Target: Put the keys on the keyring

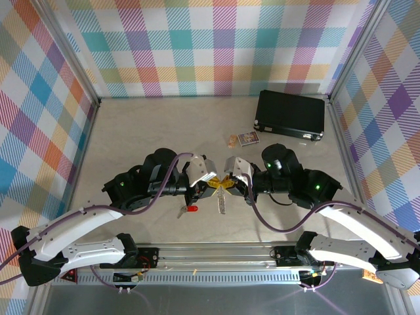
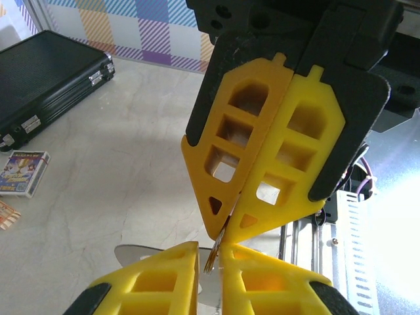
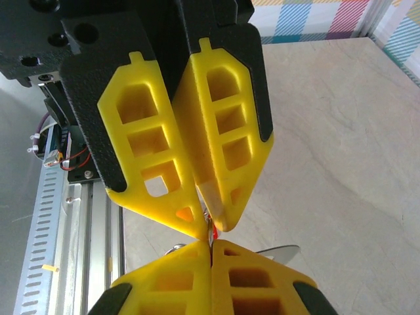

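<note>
bearing a red oval tag (image 1: 191,209), the small key (image 1: 180,212) looks grey.

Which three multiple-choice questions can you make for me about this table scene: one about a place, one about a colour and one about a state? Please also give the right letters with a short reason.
1. Where does the black case lie?
A. At the far right of the table
B. Between the two arm bases
C. Under the left arm

2. Which colour is the key's tag?
A. Green
B. Blue
C. Red

3. How do the left pincer and the right pincer stand?
A. Both wide open and far apart
B. Left slightly open, right closed, tip to tip
C. One resting on the black case

Right letters:
1 A, as the top view shows it at the back on the right.
2 C, as a bright red oval lies on the table just below the left pincer.
3 B, as both wrist views show the left slightly open and the right shut, facing each other.
</note>
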